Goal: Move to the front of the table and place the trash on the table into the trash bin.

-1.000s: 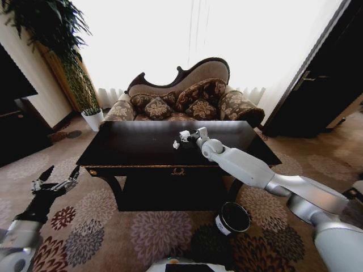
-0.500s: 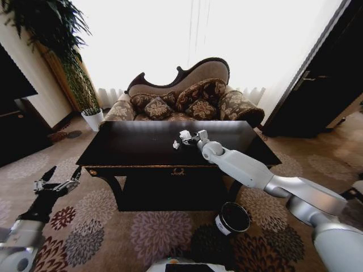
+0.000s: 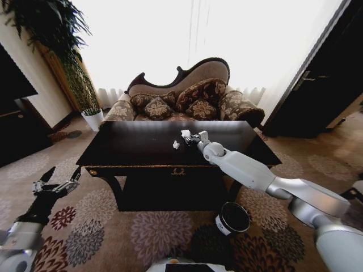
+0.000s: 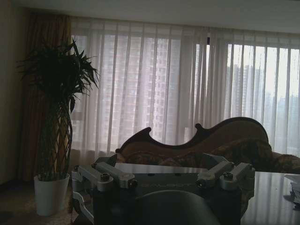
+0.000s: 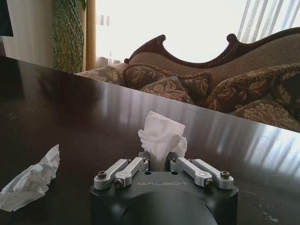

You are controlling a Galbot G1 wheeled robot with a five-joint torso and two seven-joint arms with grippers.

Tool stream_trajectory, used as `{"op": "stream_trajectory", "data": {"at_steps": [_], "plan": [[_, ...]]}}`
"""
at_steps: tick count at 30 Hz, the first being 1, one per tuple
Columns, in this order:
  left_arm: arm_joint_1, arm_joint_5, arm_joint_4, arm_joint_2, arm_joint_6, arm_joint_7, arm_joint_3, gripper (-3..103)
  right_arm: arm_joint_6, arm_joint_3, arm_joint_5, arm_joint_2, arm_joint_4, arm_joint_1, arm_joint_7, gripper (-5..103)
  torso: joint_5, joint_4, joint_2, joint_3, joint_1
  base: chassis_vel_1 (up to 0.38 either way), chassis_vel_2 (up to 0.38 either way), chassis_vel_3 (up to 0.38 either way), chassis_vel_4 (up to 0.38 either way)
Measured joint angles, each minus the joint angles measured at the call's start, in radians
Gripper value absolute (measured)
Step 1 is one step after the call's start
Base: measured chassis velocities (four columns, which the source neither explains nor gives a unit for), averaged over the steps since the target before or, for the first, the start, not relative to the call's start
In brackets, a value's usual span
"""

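Trash, head view: a crumpled white paper ball (image 3: 185, 134) sits at the right gripper (image 3: 189, 136) on the large dark-brown glossy wooden counter (image 3: 136, 148); a second white paper ball (image 3: 176, 144) lies just beside it.
Bin, head view: small round black trash bin (image 3: 232, 218) on the carpet, under the right arm.
Left gripper, head view: (image 3: 55, 185) spread apart, held higher than the counter top.
Left wrist view: left gripper (image 4: 164, 177) released, grasping nothing.
Right wrist view: right gripper (image 5: 159, 165) clenched on the paper ball (image 5: 161, 136); the other ball (image 5: 30, 180) lies apart on the counter (image 5: 84, 112).
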Motion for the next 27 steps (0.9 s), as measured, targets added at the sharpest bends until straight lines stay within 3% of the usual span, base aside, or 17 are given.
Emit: {"op": "stream_trajectory", "data": {"at_steps": [4, 8, 15, 20, 23, 24, 27], "plan": [[0.001, 0.0, -0.003, -0.001, 0.0, 0.0, 0.0, 100, 0.005, 0.014, 0.007, -0.012, 0.026, -0.012, -0.001, 3, 0.0, 0.0, 0.0, 0.0, 0.0, 0.0, 0.0, 0.0, 0.0], [0.001, 0.0, -0.004, -0.001, 0.0, 0.0, 0.0, 100, 0.008, 0.033, 0.012, -0.027, 0.054, -0.028, -0.001, 1, 0.0, 0.0001, 0.0, 0.0, 0.0, 0.0, 0.0, 0.0, 0.0], [-0.004, -0.003, -0.005, 0.0, -0.001, 0.0, 0.004, 100, 0.008, 0.158, 0.018, -0.105, 0.197, -0.117, 0.0, 1, 0.0, 0.0002, 0.0, 0.0, 0.0, 0.0, 0.0, 0.0, 0.0], [-0.017, -0.006, -0.004, 0.003, -0.002, 0.0, 0.015, 100, 0.003, 0.309, 0.041, -0.202, 0.352, -0.25, -0.003, 1, -0.0003, 0.0001, 0.0, 0.0, 0.0, 0.0, 0.0, 0.0, 0.0], [-0.028, -0.008, 0.001, 0.006, -0.002, -0.001, 0.028, 100, 0.004, 0.508, 0.024, -0.276, 0.471, -0.462, -0.023, 1, 0.0003, -0.0007, 0.0, 0.0, 0.0, 0.0, 0.0, 0.0, 0.0], [-0.028, -0.008, 0.001, 0.006, -0.002, -0.001, 0.028, 100, 0.004, 0.508, 0.024, -0.276, 0.471, -0.462, -0.023, 1, 0.0003, -0.0007, 0.0, 0.0, 0.0, 0.0, 0.0, 0.0, 0.0], [-0.037, -0.009, 0.003, 0.012, -0.002, -0.001, 0.038, 100, 0.005, 0.681, 0.023, -0.308, 0.547, -0.629, -0.028, 1, 0.0005, -0.0002, 0.0, 0.0, 0.0, 0.0, 0.0, 0.0, 0.0]]}}
